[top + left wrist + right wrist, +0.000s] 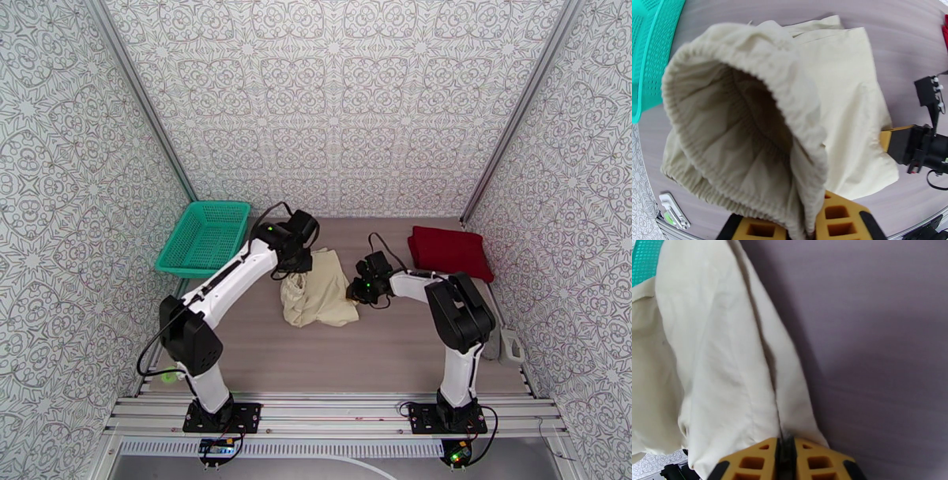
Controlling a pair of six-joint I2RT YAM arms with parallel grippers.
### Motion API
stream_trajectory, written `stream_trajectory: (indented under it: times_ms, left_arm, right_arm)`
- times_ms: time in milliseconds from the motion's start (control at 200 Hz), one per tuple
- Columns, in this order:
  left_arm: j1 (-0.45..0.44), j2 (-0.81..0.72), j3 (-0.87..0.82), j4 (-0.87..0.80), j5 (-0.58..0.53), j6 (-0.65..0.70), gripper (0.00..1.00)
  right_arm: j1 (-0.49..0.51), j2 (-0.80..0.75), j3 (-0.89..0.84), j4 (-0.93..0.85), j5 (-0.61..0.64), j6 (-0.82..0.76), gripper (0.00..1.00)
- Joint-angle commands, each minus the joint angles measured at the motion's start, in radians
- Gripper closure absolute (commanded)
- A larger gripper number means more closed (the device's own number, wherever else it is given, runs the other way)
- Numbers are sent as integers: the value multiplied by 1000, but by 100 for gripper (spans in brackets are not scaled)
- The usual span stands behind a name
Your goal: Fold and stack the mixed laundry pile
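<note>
Grips the cream-beige garment (320, 296) at mid-counter with 2 tools. Pinches the gathered waistband in the left tool (805, 228), clenched on the cloth, with that edge raised and the opening gaping. Clamps the garment's right-hand edge in the right tool (786, 453), fingers pressed together on the fabric, low over the counter (379, 351). Shows the dark red shirt (449, 251) folded at the far right, well apart, and the teal basket (204, 237) at the far left edge. Has bare counter nearer the arm bases.

No legible text on anything.
</note>
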Motion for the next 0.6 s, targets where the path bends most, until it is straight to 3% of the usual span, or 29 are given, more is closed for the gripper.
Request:
stream_trajectory:
  times_ms: [0, 370, 595]
  left_arm:
    - [-31, 61, 85, -35, -20, 14, 100]
    - [-91, 229, 222, -47, -15, -11, 100]
    - [-105, 278, 220, 5, 5, -30, 100]
  right_arm:
    - [5, 73, 5, 14, 19, 3, 83]
    - [4, 55, -24, 56, -3, 37, 83]
    - [-59, -31, -128, 263, -156, 171, 79]
